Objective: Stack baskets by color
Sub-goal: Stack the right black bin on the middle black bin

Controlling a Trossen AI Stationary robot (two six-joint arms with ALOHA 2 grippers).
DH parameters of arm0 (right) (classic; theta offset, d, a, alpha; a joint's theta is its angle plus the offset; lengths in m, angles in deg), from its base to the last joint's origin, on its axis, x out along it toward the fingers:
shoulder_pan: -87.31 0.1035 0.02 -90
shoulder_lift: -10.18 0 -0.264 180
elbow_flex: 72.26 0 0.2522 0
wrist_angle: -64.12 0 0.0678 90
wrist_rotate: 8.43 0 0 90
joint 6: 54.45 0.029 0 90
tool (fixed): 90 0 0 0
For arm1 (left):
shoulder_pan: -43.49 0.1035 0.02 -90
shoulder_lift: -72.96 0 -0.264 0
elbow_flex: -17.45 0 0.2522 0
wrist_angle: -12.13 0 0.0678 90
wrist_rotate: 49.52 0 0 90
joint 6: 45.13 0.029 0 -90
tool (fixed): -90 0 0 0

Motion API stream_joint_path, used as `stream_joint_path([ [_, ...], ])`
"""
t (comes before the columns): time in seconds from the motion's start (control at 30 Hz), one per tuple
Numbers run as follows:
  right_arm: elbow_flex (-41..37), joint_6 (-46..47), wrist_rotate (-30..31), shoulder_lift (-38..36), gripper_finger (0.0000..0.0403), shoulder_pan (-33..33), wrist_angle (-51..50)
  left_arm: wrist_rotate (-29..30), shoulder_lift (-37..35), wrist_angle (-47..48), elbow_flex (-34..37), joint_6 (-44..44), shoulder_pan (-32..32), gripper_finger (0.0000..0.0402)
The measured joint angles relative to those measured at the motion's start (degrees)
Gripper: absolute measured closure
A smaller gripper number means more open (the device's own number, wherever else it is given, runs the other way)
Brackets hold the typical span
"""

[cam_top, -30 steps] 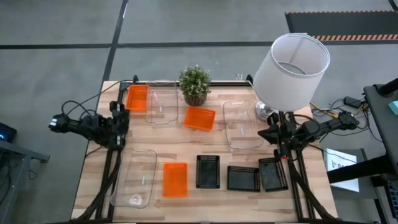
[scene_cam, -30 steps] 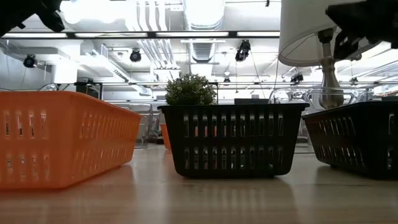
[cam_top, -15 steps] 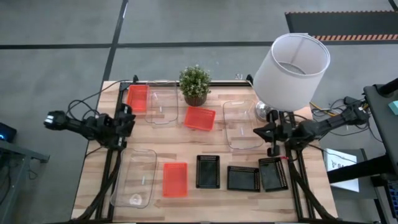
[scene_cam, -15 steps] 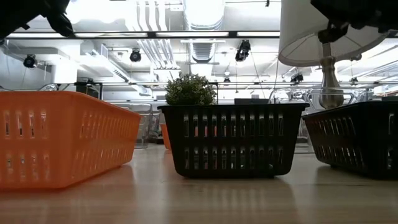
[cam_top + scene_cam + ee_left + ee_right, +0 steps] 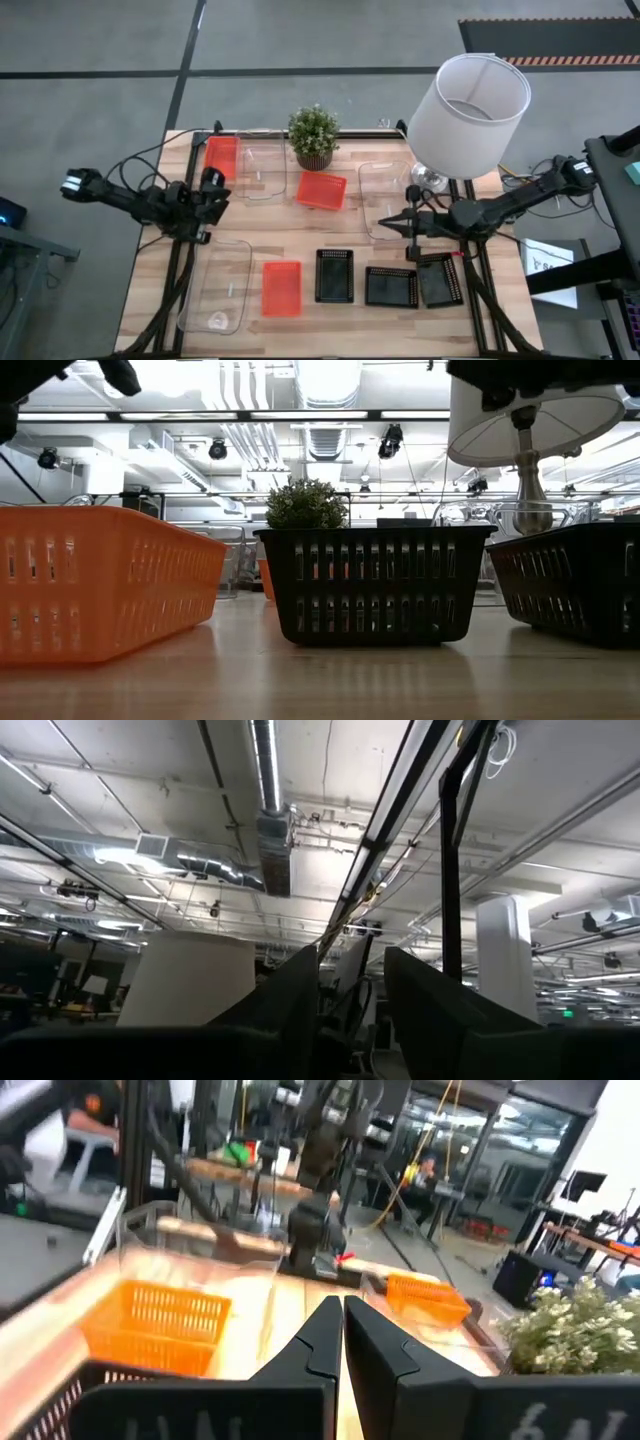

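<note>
Three red-orange baskets (image 5: 221, 157) (image 5: 322, 190) (image 5: 282, 288), three clear baskets (image 5: 260, 165) (image 5: 388, 200) (image 5: 218, 285) and three black baskets (image 5: 334, 275) (image 5: 391, 286) (image 5: 439, 278) rest singly on their bottoms on the wooden table. My left gripper (image 5: 218, 190) hangs open in the air at the left edge, between two clear baskets, and is tipped upward (image 5: 352, 960). My right gripper (image 5: 383, 225) is shut and roughly level, above the near left corner of the right clear basket (image 5: 341, 1305). Neither holds anything.
A potted plant (image 5: 313, 135) stands at the far middle. A lamp with a white shade (image 5: 470, 100) rises at the far right, its base (image 5: 425, 178) beside the right clear basket. Bare wood (image 5: 300, 235) runs across the table's middle.
Both arms have unfolded from the table's side edges and risen. My left gripper has gone a little toward the right edge and tipped up. My right gripper has reached toward the left edge, out over the right clear basket. The baskets have stayed put.
</note>
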Motion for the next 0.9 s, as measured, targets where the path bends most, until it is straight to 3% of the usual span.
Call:
stream_joint_path([
  [0.33, 7.2, -2.0, -0.2, 9.9, 0.0394, 0.0, 0.6, 0.4, 12.3, 1.1, -5.9, -5.9, 0.0, 0.0299],
  [0.63, 11.8, 0.7, -0.2, 13.2, 0.0394, 0.0, -9.4, 0.5, 21.9, 1.2, -12.3, -6.0, 0.0, 0.0299],
  [0.9, 15.4, 3.3, -0.2, 13.0, 0.0394, 0.0, -21.0, 4.5, 24.9, 13.7, -18.2, -7.5, 0.1, 0.0299],
])
